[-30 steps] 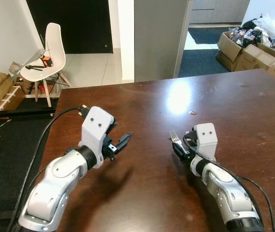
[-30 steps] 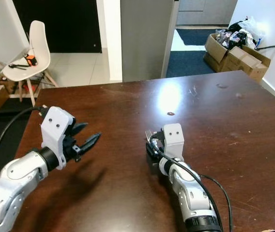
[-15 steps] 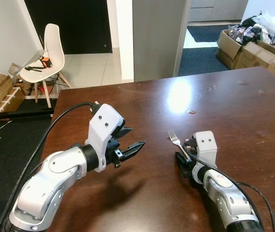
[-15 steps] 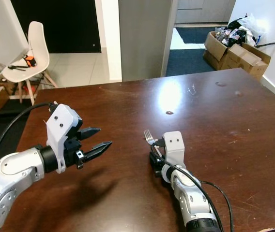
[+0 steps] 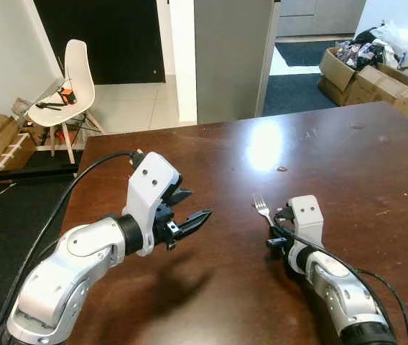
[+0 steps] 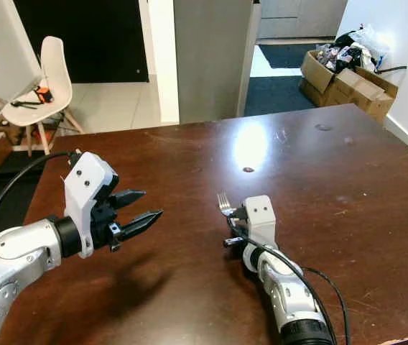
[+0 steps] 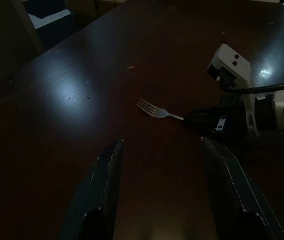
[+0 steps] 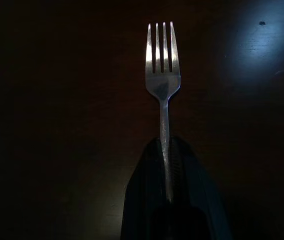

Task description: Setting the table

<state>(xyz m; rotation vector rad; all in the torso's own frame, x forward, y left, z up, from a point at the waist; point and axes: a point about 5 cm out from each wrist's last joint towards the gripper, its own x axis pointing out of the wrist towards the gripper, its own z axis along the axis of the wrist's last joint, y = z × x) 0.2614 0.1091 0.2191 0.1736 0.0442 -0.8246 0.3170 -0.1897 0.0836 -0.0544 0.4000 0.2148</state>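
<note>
A silver fork (image 5: 263,208) lies low over the dark brown table (image 5: 348,158), tines pointing away from me. My right gripper (image 5: 276,231) is shut on its handle; in the right wrist view the handle (image 8: 165,150) runs back between the two closed black fingers. My left gripper (image 5: 189,218) hovers open above the table to the left of the fork, with nothing between its fingers (image 7: 104,185). The left wrist view looks past those fingers at the fork (image 7: 156,111) and the right gripper (image 7: 217,121).
The table's left edge (image 5: 82,194) drops to dark floor. Beyond the far edge stand a white chair (image 5: 75,75), a grey pillar (image 5: 233,57) and cardboard boxes (image 5: 369,72). A small crumb (image 5: 281,169) lies on the tabletop.
My left arm has swung right, its fingers spread wider. The right gripper has drawn back a little with the fork, which now sits lower and flatter on the table.
</note>
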